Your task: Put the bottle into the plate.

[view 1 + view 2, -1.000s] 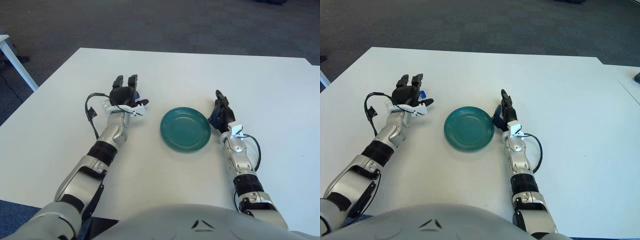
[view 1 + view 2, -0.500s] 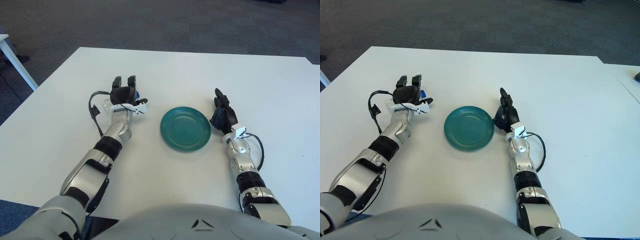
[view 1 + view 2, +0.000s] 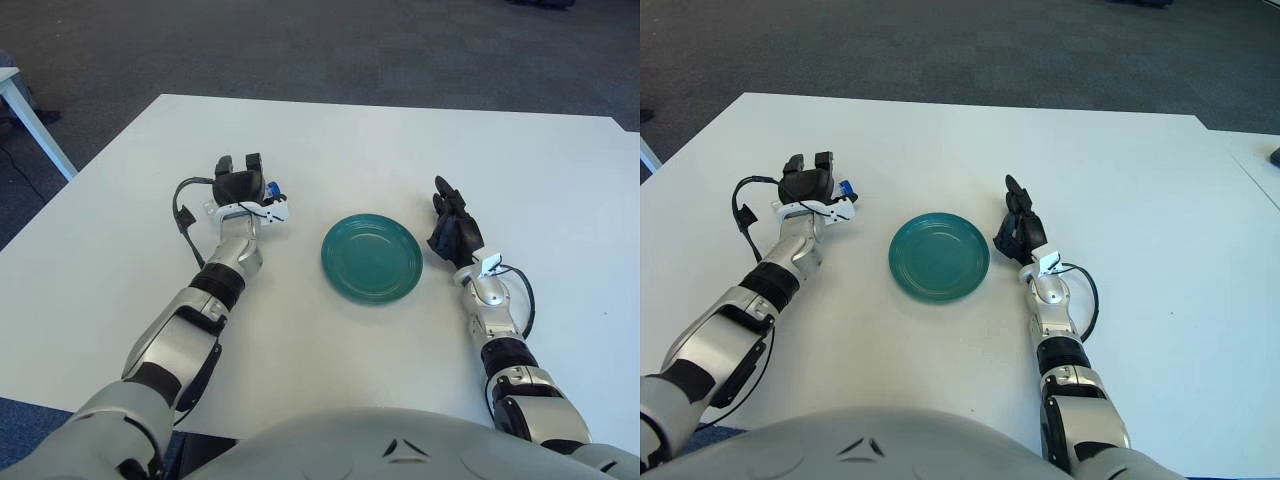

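A teal plate [image 3: 370, 257] lies at the middle of the white table [image 3: 400, 140]. Left of it, only the blue end and a bit of the clear other end of the bottle [image 3: 271, 188] show; my left hand [image 3: 238, 181] covers the rest. The hand's fingers [image 3: 224, 164] point away from me, stretched over the bottle and not wrapped around it. My right hand [image 3: 450, 226] shows just right of the plate, fingers extended and holding nothing.
The table's far edge runs across the top, with dark carpet [image 3: 300, 40] beyond it. A white table leg [image 3: 30, 115] stands at the far left. A black cable [image 3: 185, 215] loops beside my left wrist.
My left hand has shifted a little left and away over the bottle, whose blue end stayed put. My right hand has drifted slightly right, away from the plate.
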Available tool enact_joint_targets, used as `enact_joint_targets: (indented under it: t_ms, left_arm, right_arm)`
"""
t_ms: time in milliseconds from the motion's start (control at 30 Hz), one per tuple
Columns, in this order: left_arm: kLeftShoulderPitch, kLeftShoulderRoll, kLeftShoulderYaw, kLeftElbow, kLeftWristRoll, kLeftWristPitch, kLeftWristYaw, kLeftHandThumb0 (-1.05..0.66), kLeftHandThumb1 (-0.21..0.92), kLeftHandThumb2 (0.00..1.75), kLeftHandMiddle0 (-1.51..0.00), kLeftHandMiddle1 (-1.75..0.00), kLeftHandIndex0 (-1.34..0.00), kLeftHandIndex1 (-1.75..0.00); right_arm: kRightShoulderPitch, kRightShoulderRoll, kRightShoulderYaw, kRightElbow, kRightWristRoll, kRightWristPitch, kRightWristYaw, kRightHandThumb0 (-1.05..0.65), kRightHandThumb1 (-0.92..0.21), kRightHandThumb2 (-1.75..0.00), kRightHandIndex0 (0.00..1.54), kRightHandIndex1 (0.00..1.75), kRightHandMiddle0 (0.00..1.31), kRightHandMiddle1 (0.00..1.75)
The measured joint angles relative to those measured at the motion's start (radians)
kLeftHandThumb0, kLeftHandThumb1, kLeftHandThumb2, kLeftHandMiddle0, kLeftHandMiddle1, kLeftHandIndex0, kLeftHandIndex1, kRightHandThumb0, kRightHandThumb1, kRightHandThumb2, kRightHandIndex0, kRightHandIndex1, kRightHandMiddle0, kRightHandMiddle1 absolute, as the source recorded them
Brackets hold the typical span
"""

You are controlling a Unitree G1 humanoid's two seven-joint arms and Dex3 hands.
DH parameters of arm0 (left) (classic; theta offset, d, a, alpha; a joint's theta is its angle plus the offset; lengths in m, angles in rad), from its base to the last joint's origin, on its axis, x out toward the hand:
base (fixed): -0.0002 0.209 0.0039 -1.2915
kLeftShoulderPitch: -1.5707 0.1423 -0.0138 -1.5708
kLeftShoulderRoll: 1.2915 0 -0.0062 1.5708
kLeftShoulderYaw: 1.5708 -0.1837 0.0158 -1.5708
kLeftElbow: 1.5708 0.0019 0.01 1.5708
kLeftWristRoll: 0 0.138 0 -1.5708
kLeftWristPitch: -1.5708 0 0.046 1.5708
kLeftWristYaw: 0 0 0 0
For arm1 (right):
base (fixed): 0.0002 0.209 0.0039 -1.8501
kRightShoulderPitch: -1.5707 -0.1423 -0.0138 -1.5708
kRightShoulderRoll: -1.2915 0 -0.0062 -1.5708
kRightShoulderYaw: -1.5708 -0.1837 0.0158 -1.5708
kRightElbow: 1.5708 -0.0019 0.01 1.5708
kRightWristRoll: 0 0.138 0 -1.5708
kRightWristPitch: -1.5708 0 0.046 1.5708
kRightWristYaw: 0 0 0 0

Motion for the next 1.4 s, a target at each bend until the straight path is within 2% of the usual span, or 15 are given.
enact_joint_targets:
  t_ms: [733,1133,1400]
  left_arm:
    - [0.0,0.044,0.011,0.102,-0.059,-0.036,0.055,-1.05,0.92,0.67,-0.33,0.0,0.0,-0.78]
    - [0.011,0.044,0.011,0.112,-0.069,-0.044,0.092,-1.05,0.92,0.66,-0.35,-0.01,0.0,-0.82]
    - [-0.001,0.024,0.01,0.202,-0.07,-0.069,0.165,-1.05,0.92,0.67,-0.35,-0.01,0.0,-0.81]
  right_arm:
    - [0.002,-0.025,-0.027,0.007,0.012,0.011,0.0,-1.0,-0.92,-1.19,0.0,0.0,0.0,0.19]
    - [0.003,-0.036,-0.033,0.01,0.037,0.01,0.007,-1.0,-0.92,-1.19,0.0,0.0,0.0,0.16]
    - [0.012,-0.051,-0.05,0.009,0.044,0.013,0.01,-1.0,-0.92,-1.17,0.02,0.01,0.0,0.13]
